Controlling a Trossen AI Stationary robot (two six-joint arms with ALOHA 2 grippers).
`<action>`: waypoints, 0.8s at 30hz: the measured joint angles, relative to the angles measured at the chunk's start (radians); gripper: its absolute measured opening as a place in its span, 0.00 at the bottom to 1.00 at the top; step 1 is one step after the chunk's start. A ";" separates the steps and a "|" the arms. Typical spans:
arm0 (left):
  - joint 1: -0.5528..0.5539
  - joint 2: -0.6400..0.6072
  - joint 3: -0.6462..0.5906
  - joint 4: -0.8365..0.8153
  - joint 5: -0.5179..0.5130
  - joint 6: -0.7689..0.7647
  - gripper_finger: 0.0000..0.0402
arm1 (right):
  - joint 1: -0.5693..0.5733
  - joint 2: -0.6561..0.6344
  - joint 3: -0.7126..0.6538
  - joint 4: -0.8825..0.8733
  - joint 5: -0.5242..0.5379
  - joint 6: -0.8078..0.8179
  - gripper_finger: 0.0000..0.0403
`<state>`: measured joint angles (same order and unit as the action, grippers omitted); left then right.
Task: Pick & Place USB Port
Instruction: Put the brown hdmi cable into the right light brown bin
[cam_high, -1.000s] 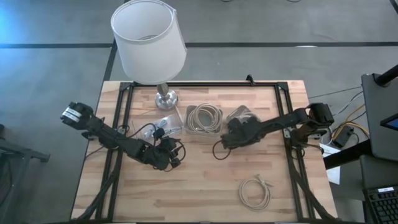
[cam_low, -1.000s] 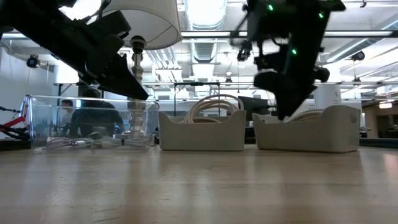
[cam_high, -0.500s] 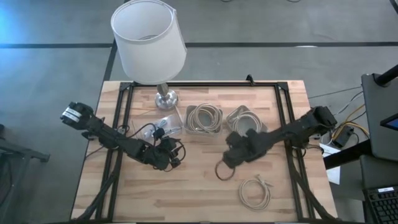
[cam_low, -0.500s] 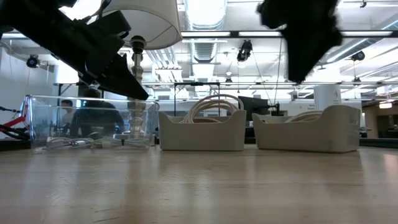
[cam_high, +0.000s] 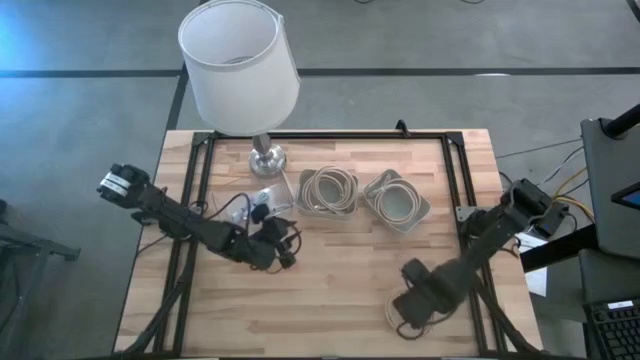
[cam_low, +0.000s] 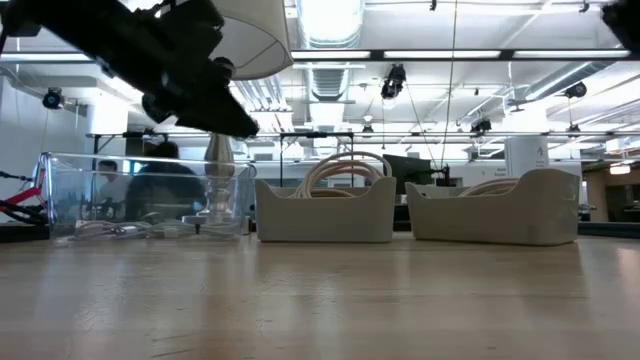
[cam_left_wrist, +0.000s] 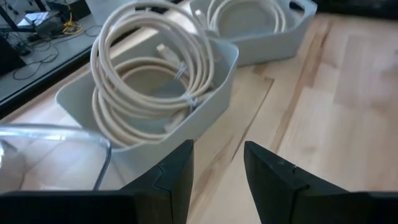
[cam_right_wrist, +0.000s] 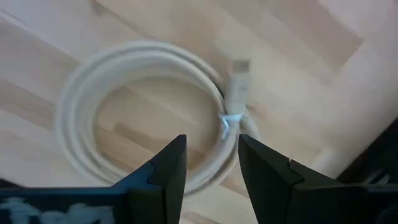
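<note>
Right gripper (cam_right_wrist: 208, 168): fingers spread, empty, poised directly above the coiled white USB cable (cam_right_wrist: 143, 118) lying on the wooden surface (cam_high: 330, 260) near its front edge. Left gripper (cam_left_wrist: 217, 177): fingers parted, empty, facing a grey bin (cam_left_wrist: 155, 106) holding more coiled cable.

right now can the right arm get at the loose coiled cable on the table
Probably yes. The right gripper hangs directly over the coiled cable, jaws open with the coil's tied section and plug between them, and nothing lies over the cable. It is still above it, not touching.
</note>
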<state>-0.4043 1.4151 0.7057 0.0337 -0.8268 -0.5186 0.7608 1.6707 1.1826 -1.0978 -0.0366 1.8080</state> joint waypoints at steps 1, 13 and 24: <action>0.003 0.000 0.003 0.011 0.000 0.001 0.36 | 0.010 0.000 -0.018 0.017 -0.010 0.018 0.36; 0.033 0.000 0.014 0.074 0.000 0.089 0.36 | 0.027 -0.006 -0.234 0.273 -0.019 -0.001 0.36; 0.070 0.000 0.014 0.088 0.000 0.108 0.36 | 0.026 0.005 -0.146 0.252 -0.013 -0.066 0.32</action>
<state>-0.3346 1.4151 0.7197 0.1212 -0.8269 -0.4110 0.7872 1.6756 1.0362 -0.8459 -0.0495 1.7417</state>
